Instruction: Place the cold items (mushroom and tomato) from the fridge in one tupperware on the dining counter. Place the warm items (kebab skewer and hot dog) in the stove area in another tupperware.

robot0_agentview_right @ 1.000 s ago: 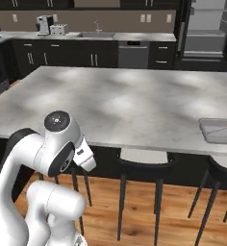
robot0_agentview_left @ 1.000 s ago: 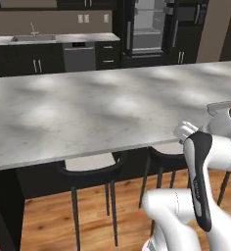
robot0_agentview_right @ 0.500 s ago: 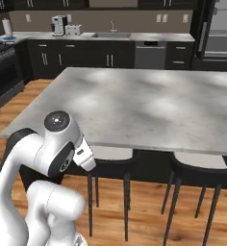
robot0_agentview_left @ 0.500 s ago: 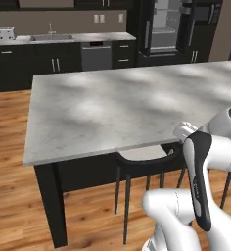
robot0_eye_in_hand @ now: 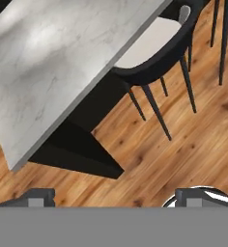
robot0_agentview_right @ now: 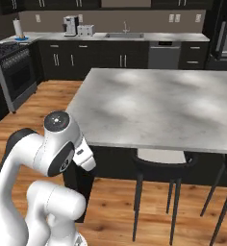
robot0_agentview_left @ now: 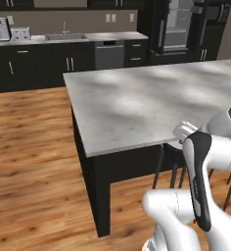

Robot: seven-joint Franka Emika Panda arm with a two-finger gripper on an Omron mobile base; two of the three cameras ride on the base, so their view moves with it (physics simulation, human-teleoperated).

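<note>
Dark cabinets and a steel fridge line the far wall behind the grey marble dining counter, which stands on a wooden floor. A black stool with a pale seat is tucked under the counter's edge. The gripper hangs over the floor, jaws wide and holding nothing. No tupperware, mushroom, tomato, skewer or hot dog can be seen, but the sorting is already under way.
</note>
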